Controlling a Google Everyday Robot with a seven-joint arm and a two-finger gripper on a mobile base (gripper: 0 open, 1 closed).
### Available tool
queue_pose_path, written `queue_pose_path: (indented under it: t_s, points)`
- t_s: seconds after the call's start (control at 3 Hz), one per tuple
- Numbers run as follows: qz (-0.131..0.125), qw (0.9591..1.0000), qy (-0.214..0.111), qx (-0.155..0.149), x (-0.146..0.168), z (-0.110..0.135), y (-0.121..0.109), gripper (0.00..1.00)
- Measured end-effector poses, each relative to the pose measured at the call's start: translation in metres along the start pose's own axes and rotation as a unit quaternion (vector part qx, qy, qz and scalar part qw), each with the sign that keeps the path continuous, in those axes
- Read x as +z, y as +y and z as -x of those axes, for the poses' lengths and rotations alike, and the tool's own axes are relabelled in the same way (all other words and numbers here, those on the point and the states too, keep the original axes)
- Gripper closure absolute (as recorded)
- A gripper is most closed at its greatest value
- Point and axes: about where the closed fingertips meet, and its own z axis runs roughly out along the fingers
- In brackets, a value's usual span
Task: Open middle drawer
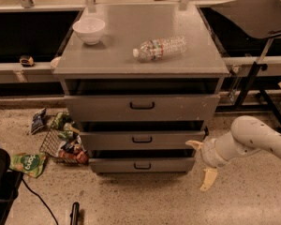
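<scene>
We see the gripper (201, 164), jaws spread and holding nothing, hovering just right of the middle drawer (107, 141), second front down. It seems poised to reach left for the small black handle (142, 139).

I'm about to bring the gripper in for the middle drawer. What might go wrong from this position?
1. The gripper, open, sits off the cabinet's right side, with its upper finger close to the corner of the middle drawer. A sideways sweep may strike it.
2. The middle handle is small, and the lowest drawer's handle just below looks alike, so a wrong grab is possible.
3. A jolt could roll the bottle lying on its side on top.
</scene>
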Motion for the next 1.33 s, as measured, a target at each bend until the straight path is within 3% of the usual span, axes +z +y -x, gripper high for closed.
queue_pose_path:
  t_s: [0.33,0.67,1.0,1.33]
  points:
    - [0.000,1.0000,0.000,0.000,0.000,0.000,0.000,0.00]
    - [0.002,0.9996,0.024,-0.017,0.015,-0.012,-0.011,0.00]
    - [-0.014,0.9964,0.062,-0.057,0.038,-0.039,-0.047,0.00]
    - [-0.041,0.9902,0.085,-0.104,0.051,-0.056,-0.082,0.00]
